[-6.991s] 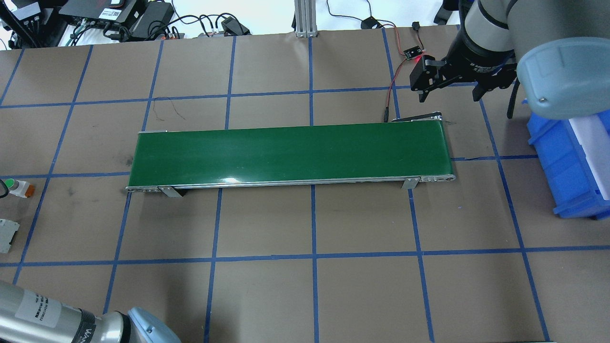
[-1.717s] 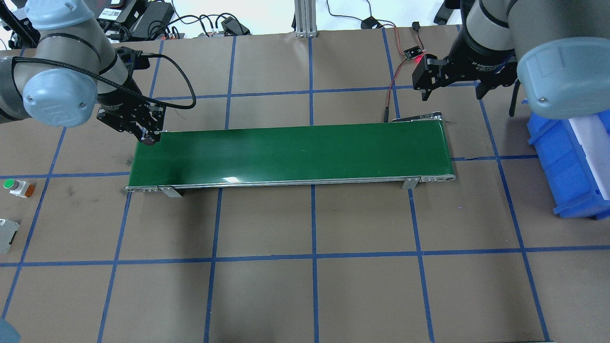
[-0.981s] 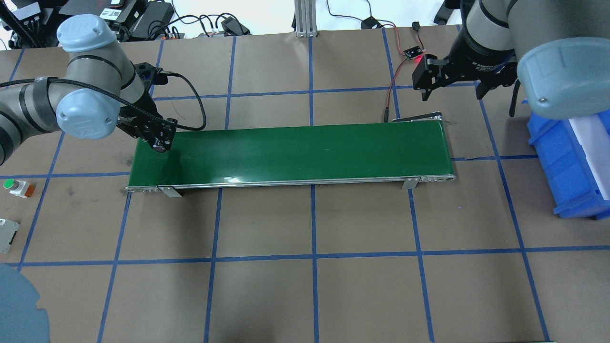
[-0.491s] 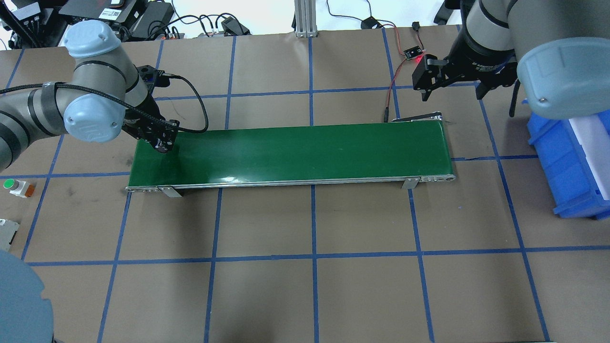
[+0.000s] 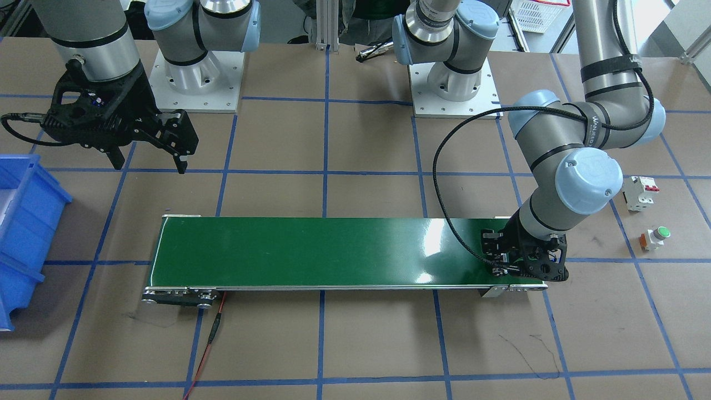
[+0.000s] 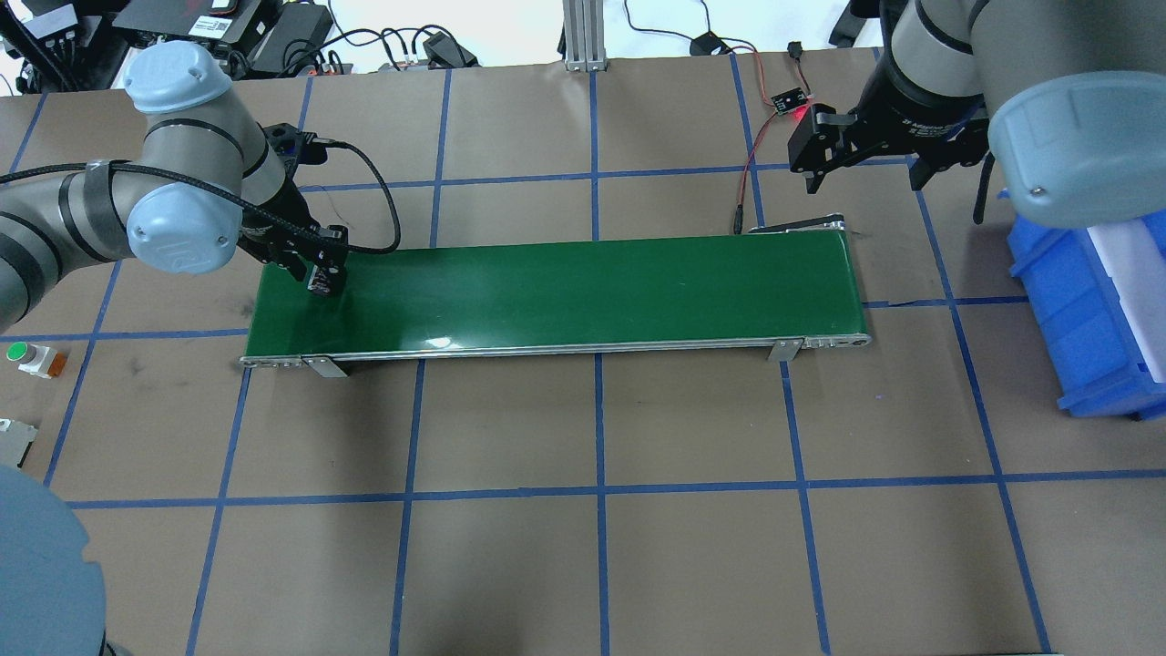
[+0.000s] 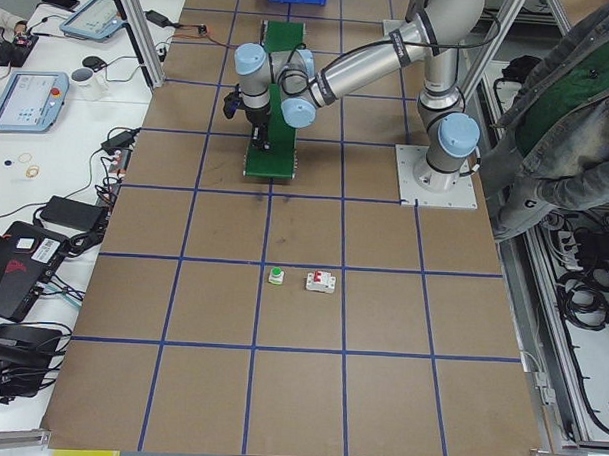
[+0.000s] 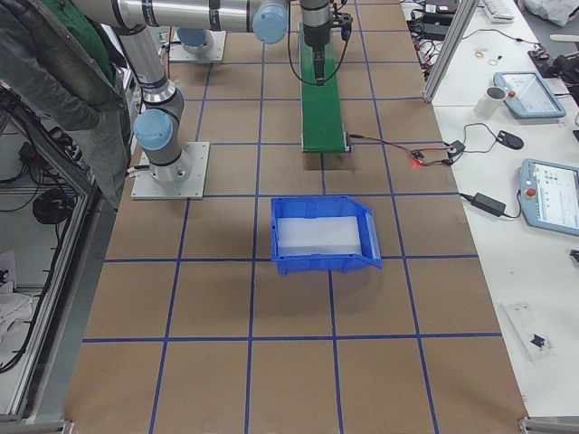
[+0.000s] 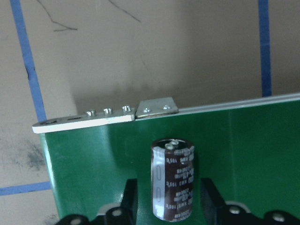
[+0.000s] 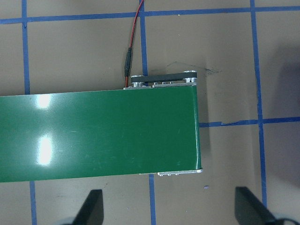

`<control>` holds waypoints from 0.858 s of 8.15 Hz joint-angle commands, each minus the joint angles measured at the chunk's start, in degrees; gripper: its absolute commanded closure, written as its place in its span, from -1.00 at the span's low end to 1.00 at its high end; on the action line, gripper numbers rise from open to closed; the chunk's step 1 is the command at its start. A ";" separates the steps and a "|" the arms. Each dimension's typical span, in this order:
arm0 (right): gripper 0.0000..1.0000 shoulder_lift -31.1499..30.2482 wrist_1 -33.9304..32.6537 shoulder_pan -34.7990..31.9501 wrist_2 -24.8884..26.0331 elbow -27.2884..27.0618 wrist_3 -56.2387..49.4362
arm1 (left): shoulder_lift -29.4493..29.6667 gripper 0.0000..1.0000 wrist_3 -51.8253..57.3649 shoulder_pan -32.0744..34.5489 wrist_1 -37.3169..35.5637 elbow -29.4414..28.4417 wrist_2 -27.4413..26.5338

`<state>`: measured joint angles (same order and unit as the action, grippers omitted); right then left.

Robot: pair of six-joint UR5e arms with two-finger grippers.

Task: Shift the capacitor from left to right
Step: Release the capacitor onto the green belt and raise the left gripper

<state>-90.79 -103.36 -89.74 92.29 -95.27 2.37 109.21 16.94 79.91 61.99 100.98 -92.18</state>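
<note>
Across the table, the front-facing view has the left gripper low over the belt, at the end on this picture's right. I cannot tell from here what is between its fingers. The right gripper hangs wide open above the table behind the other end of the belt. One blue bin is at the left edge. One button and one breaker lie on the right, well apart from the belt.

From overhead, the left gripper is a little further along the belt than half a second ago, and its fingers now look slightly apart. Seven seconds ago no arm was over the belt. The right gripper has not moved.

Seen from the left end, the near arm bends down to the near end of the belt. The button and the breaker lie side by side, closer to the camera.

Seen from the right end, the bin sits near the belt's near end but does not touch it.

At the left wrist, one capacitor is on the green belt near its corner, with the silver end toward the edge rail. One finger is on each side of it, and a thin strip of green shows between each finger and the capacitor, so they do not grip it.

At the right wrist, the two fingertips are far apart, above the table beside the belt's end.

Count: two arms, two grippers, one belt.
</note>
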 commanded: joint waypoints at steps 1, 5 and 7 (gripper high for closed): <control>-1.00 0.00 0.00 0.00 0.00 0.00 0.00 | 0.82 -1.00 0.02 -0.01 -0.38 -0.09 2.43; -1.00 0.00 0.00 0.00 0.00 0.00 0.00 | -9.44 -1.00 -4.11 -0.98 11.29 -9.27 6.56; -1.00 0.00 0.00 0.00 0.00 0.00 0.00 | -12.87 -1.00 -4.19 -0.89 11.49 -12.30 6.05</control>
<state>-90.79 -103.36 -89.74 92.28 -95.27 2.37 99.76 13.13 79.04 72.59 91.72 -86.19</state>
